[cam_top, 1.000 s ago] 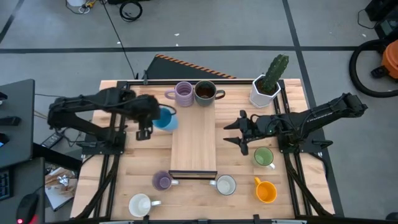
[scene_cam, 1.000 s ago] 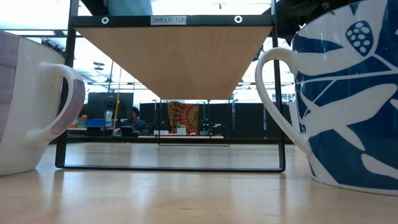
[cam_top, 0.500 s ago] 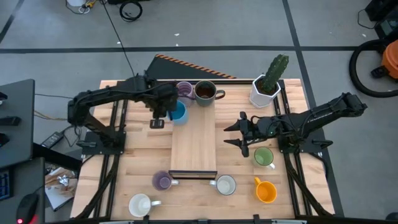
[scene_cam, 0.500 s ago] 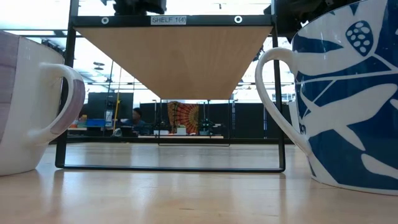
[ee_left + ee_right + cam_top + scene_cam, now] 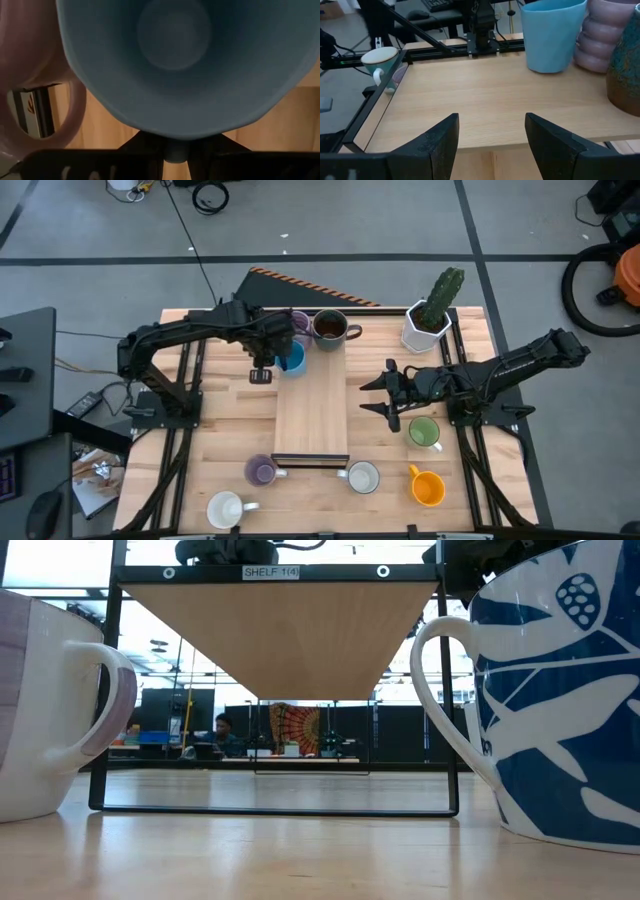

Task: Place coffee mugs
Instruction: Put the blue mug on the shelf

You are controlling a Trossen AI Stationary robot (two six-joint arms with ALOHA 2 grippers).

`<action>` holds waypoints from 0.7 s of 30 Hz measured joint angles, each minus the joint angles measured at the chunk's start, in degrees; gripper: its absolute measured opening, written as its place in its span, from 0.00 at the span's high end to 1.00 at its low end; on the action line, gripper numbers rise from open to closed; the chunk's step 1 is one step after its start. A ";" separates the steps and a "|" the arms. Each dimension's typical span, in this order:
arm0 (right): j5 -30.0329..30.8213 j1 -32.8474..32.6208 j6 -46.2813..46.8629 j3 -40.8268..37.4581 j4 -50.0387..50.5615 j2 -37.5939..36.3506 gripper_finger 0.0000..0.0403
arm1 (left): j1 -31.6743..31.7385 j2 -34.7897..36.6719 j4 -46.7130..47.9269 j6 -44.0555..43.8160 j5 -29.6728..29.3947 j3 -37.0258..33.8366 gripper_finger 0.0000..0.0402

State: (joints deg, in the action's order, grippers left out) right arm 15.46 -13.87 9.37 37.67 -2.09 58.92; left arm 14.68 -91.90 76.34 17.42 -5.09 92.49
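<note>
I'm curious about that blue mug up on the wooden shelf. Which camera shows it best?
The right wrist view: the blue mug stands whole on the shelf, beside a purple mug. The high view shows it small under the left claw; the left wrist view shows only its inside.

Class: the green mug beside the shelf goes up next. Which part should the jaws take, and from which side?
Take the green mug by its rim wall, coming straight down. It stands upright, mouth open upward, its handle pointing toward the orange mug. Grip the rim opposite the handle; the right gripper, jaws open, is nearest.
</note>
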 joint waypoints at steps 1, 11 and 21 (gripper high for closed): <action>0.00 0.00 -0.02 0.00 -0.02 0.00 0.42 | 0.01 0.00 0.17 0.05 -0.13 0.00 0.85; -0.02 0.00 -0.07 0.00 -0.46 0.00 0.42 | 0.00 0.00 -0.83 1.22 -0.23 0.00 0.85; -0.04 0.00 -0.40 0.00 -0.83 0.00 0.42 | 0.00 0.00 -2.23 1.26 -0.23 0.00 0.85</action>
State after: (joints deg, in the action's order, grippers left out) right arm 15.42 -13.87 8.97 37.67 -2.92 58.92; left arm 14.68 -91.90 74.11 18.68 -5.32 92.49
